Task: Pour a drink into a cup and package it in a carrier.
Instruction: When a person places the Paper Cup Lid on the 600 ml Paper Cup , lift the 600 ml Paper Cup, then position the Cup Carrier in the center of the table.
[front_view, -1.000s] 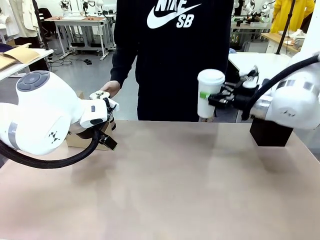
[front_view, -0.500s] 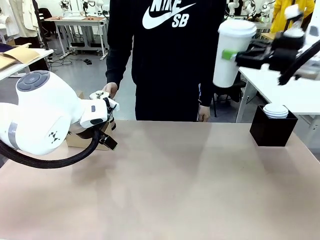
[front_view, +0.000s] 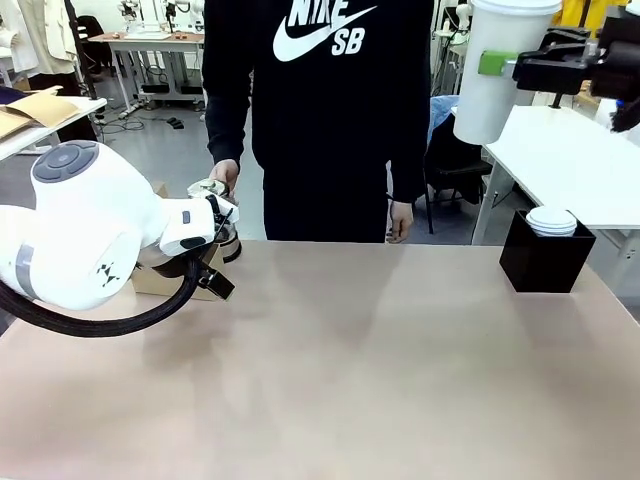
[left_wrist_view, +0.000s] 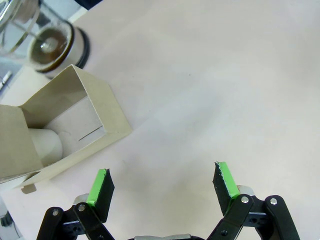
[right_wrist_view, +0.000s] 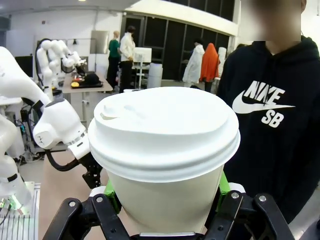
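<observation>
High at the upper right, my right gripper (front_view: 505, 66) is shut on a white paper cup (front_view: 490, 100) with a white lid. In the right wrist view the cup (right_wrist_view: 165, 145) stands upright between the green pads (right_wrist_view: 112, 192). My left gripper (left_wrist_view: 162, 185) hangs open over bare table beside the brown cardboard carrier (left_wrist_view: 75, 125), which has a white cup (left_wrist_view: 47, 142) in it. Past the carrier stands the glass jug with the brown drink (left_wrist_view: 50, 42). In the front view a person's hand (front_view: 225, 172) rests on the jug's lid (front_view: 207, 188). My left arm (front_view: 90, 240) hides most of the carrier (front_view: 145, 280).
A black box of white lids (front_view: 545, 255) stands at the table's far right. The person in a black hoodie (front_view: 330, 110) stands at the far edge. The tan table (front_view: 380, 370) stretches wide in the middle and front.
My right gripper has carried the lidded cup up and to the right, from well above the table to the top of the picture. The person has stepped left. The left arm has stayed put.
</observation>
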